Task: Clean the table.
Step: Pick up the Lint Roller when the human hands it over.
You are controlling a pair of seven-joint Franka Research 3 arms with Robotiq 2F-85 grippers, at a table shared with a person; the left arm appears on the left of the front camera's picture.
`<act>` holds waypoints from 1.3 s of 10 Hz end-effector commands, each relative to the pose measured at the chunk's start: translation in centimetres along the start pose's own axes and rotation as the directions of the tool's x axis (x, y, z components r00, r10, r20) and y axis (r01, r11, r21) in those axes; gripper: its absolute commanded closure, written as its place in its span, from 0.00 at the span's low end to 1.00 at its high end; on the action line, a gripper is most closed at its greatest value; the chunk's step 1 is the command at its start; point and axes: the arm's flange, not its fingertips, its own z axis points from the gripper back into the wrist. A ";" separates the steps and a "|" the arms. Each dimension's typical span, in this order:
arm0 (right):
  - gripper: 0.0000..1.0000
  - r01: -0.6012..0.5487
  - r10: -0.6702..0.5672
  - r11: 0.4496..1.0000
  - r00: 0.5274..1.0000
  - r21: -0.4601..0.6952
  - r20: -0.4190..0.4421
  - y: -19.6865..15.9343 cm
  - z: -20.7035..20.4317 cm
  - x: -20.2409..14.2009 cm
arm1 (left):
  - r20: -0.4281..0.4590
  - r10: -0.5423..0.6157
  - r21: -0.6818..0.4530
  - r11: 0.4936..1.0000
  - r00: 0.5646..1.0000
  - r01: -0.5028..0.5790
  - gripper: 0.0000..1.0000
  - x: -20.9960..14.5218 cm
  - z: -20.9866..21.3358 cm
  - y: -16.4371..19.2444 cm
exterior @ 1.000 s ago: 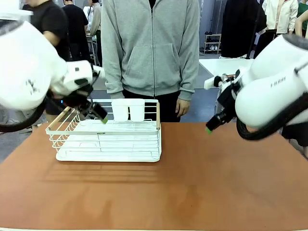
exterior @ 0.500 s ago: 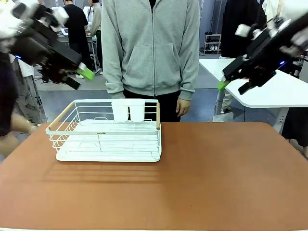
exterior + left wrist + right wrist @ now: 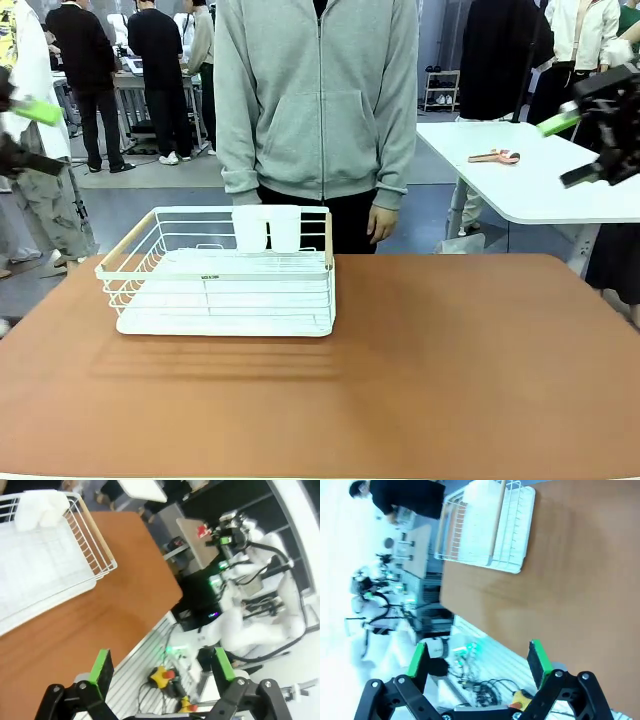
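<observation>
- Black green-padded left hand (image 3: pixel 40 140): spread, empty, cut by upper-left frame edge.
- Right hand (image 3: pixel 558 155): spread, empty, upper right.
- Reddish-brown matte bench (image 3: pixel 450 370): near edge cropped.

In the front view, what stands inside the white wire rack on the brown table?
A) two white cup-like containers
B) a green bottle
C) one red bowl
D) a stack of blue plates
A: two white cup-like containers stand side by side at the far edge of the wire rack on the table, close to the person.
</observation>
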 end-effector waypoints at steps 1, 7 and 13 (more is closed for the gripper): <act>0.00 0.115 -0.120 0.986 0.992 0.119 0.036 -4.3 2.8 0.8 | 0.082 0.062 -0.125 0.991 0.995 -0.052 0.00 -4.0 2.7 2.9; 0.00 0.249 -0.287 0.935 0.949 0.251 0.128 -14.6 10.7 -0.6 | 0.174 0.141 -0.173 0.979 0.975 -0.111 0.00 -10.4 11.4 11.6; 0.00 0.304 -0.341 0.921 0.931 0.245 0.128 -16.8 11.0 -1.5 | 0.206 0.202 -0.199 0.967 0.957 -0.161 0.00 -11.3 11.6 13.1</act>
